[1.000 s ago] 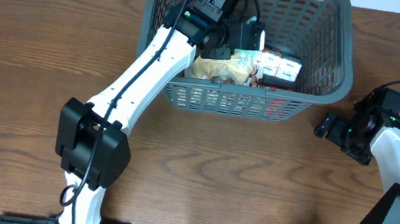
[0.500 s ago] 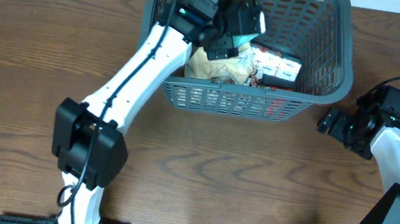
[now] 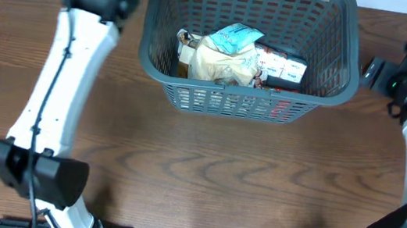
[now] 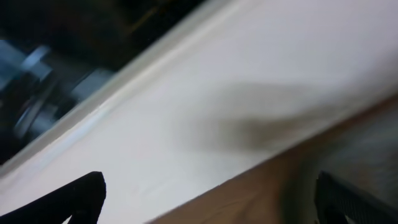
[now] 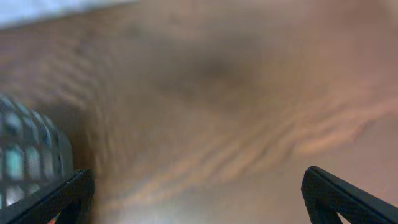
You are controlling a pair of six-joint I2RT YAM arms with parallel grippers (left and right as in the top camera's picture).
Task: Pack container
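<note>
left fingers point(image 4: 84, 196): spread wide, nothing between them; the view past them is blurred.

right fingers point(image 5: 68, 196): spread wide, empty, above the brown wood-grain surface point(image 3: 218, 179), near the right end of the container point(image 3: 244, 104).

container: dark grey slotted basket at the far middle of the surface. It stands upright, mouth up, with its long axis running left to right.

Contents: light blue packet point(image 3: 235, 38) on top, cream crumpled packet point(image 3: 214, 66), white boxes with red markings point(image 3: 282, 68). There is print on the packaging, none of it legible.

Overhead sharp, evenly lit; wrist views motion-blurred.
</note>
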